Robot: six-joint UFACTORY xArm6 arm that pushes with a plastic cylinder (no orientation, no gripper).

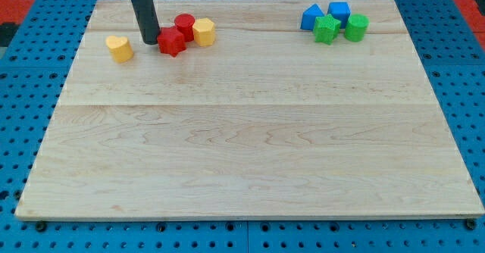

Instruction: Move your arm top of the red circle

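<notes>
The red circle (184, 25) is a red cylinder near the view's top left, touching a red star (172, 42) below-left of it and a yellow hexagon (203, 32) on its right. My tip (151, 41) rests on the board just left of the red star, below-left of the red circle and a short gap from it. The dark rod rises from the tip out of the view's top.
A yellow heart (119, 48) lies left of my tip. At the view's top right are a blue triangle-like block (311, 17), a blue cube (339, 13), a green star (326, 29) and a green cylinder (356, 27). The wooden board (250, 147) sits on blue pegboard.
</notes>
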